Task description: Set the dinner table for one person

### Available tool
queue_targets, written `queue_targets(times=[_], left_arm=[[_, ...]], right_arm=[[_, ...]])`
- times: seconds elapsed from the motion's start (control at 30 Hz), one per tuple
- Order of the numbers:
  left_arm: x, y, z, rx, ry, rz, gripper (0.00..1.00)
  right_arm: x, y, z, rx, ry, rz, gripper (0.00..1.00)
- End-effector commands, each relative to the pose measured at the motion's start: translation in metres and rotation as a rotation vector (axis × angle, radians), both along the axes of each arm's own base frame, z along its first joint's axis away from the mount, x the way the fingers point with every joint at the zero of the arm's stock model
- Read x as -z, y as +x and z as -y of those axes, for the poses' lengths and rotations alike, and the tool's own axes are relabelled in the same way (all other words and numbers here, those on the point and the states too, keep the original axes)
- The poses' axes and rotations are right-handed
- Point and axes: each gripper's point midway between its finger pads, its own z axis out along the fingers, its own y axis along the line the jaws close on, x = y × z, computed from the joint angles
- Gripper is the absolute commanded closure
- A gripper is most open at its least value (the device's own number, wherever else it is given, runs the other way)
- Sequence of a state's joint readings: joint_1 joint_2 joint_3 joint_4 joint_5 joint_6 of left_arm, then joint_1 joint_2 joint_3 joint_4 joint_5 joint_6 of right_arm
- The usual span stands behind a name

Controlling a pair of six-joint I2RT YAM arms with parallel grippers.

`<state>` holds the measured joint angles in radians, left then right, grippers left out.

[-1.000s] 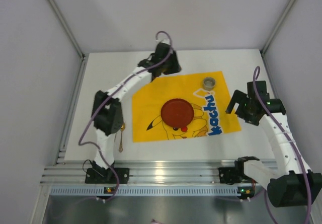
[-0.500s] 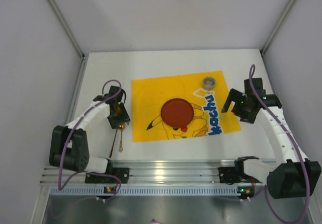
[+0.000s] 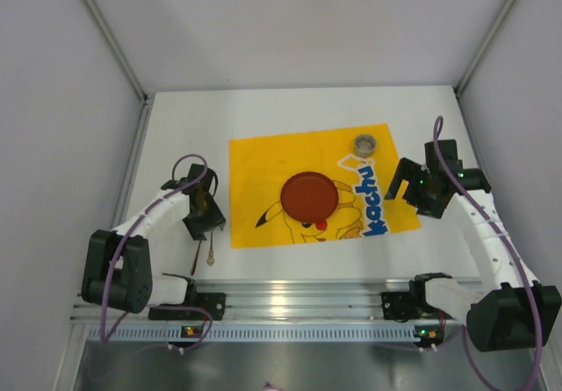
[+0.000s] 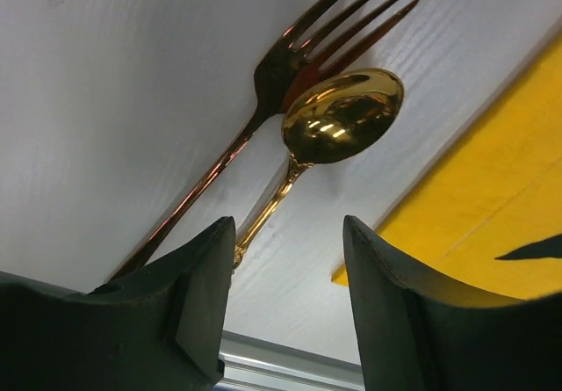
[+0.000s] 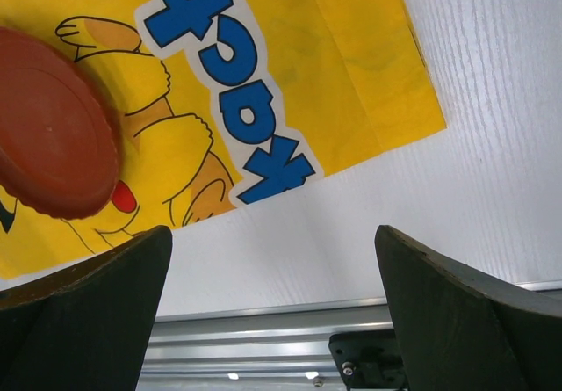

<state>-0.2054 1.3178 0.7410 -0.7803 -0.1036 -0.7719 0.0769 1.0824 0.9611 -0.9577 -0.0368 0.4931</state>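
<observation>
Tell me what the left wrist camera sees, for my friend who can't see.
A gold spoon and a gold fork lie side by side on the white table, beside the yellow mat. The left gripper stands open in front, the spoon's handle running toward the gap between its dark fingers.

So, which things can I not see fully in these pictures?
Fork and spoon handles: left wrist view, lower ends hidden behind the left hand.
Red plate: right wrist view, cut off by the left edge.
Small cup: top view, too small to see its contents.
</observation>
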Motion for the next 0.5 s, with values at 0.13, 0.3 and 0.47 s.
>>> queue_targets(times=[0.13,0.3,0.47], left_arm=[[0.020,0.016,-0.011,-0.037,0.061,0.004,0.48],[0.032,0.014,-0.017,-0.044,0.075,0.001,0.59],[0.039,0.014,-0.019,-0.053,0.076,0.018,0.71]], right_arm=[[-0.012,0.001,-0.003,-0.017,0.006,0.067,0.00],[-0.012,-0.005,0.000,-0.008,-0.007,0.068,0.00],[-0.011,-0.011,0.003,0.001,-0.019,0.062,0.00]])
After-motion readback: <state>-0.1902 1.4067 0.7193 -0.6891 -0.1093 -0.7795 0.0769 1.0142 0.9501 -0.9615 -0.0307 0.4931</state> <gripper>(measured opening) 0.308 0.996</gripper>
